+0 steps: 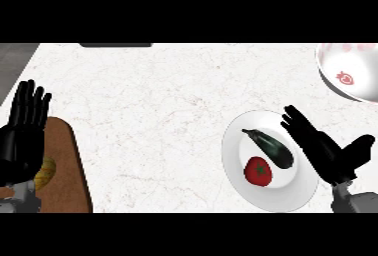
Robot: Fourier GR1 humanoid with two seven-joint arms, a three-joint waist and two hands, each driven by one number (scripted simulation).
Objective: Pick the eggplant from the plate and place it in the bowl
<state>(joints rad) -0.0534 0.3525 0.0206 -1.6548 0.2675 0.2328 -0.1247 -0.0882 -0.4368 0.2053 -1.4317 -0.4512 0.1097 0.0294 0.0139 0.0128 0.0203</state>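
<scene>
A dark eggplant [270, 147] lies diagonally on a white plate [255, 197] at the lower right, with a red tomato [258, 170] just below it. My right hand [325, 150] is open, fingers straight, hovering over the plate's right side just right of the eggplant; I see no contact with it. The white bowl [353, 75] with a red strawberry print sits at the upper right, cut off by the view's edge. My left hand [22, 130] rests open at the far left, fingers up.
A brown wooden cutting board [70, 170] lies at the lower left, with a yellow item [46, 171] partly hidden behind my left hand. The white marble counter [162, 110] stretches between board and plate. A dark object [116, 45] sits at the top edge.
</scene>
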